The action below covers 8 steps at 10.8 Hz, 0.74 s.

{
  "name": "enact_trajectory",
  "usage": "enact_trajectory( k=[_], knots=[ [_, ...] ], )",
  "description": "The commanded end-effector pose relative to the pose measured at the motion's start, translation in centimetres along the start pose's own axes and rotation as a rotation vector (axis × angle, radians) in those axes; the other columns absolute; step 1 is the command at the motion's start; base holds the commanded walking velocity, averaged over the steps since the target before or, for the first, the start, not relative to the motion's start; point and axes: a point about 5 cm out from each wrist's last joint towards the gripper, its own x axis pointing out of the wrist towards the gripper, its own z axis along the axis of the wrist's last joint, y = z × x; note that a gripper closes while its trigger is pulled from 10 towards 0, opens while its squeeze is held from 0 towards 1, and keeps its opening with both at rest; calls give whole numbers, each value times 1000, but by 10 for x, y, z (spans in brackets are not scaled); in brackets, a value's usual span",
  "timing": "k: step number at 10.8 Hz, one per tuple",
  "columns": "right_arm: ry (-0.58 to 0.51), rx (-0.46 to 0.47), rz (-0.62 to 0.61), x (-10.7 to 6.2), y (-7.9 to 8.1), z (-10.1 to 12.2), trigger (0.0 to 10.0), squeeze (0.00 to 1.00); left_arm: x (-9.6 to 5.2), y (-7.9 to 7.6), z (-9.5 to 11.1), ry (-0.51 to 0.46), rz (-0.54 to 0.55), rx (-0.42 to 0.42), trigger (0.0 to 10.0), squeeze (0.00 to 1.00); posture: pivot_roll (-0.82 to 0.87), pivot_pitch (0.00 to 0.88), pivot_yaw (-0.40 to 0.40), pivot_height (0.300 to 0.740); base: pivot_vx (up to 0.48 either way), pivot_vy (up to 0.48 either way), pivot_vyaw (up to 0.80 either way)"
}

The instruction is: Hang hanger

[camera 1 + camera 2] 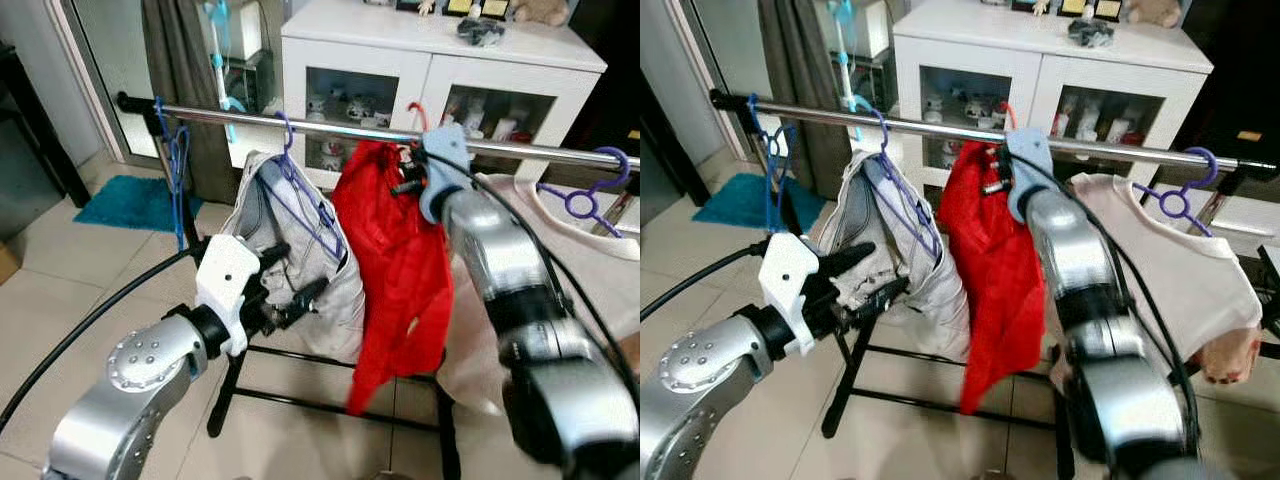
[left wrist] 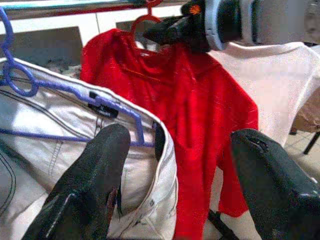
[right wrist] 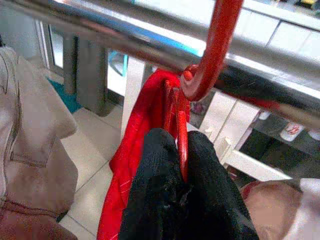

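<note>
you've got the chrome clothes rail (image 1: 330, 128) running across the frame in front of the white cabinet (image 1: 440, 60), and it carries, from your left, a blue hanger (image 1: 175, 150), pale grey-white trousers (image 1: 300, 270) on a purple hanger (image 1: 300, 185), and, past the red shirt (image 1: 395, 260) in your right gripper, a cream t-shirt (image 1: 1180, 260) on another purple hanger (image 1: 1175, 200).

the red shirt hangs limp and light; it will swing and drag, so treat the cloth as dead weight and steer only by the red hanger (image 3: 210, 55). that hanger looks like thin rigid plastic, probably slick against the metal, and its hook is not yet hung on the rail.

your right gripper (image 3: 182, 180) is clenched on the hanger's neck just under the hook, which is the best place to hold, since it stops the shirt tipping. your left gripper (image 2: 180, 185) sits lower, fingers spread and empty, just beside the trousers' waistband.
</note>
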Motion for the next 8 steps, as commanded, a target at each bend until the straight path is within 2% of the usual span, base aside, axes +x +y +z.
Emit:
enact_trajectory(
  k=[1, 4, 5, 6, 8],
  knots=[
    [6, -7, -11, 3, -7, 4, 10000, 0, -1, -4, 3, -5, -36, 3, 10000, 0, -51, 0, -6, 740, 0, 0, 0],
    [183, -33, 30, 8, -6, -24, 10000, 0, -3, -2, 3, 4, -33, 3, 10000, 0, -48, 0, -1, 740, 0, 0, 0],
    [199, -32, 37, 8, -6, -27, 10000, 0, -3, -1, 3, 8, -31, 5, 10000, 0, -48, 0, -1, 740, 0, 0, 0],
    [180, -14, 49, 8, -7, -26, 10000, 1000, -4, 0, 3, 10, -18, 6, 10000, 0, -48, 0, -1, 740, 0, 0, 0],
    [93, -13, 64, 6, -12, -20, 10000, 1000, -4, 4, 0, 10, 38, 7, 10000, 0, -52, 0, -4, 740, 0, 0, 0]
  ],
)
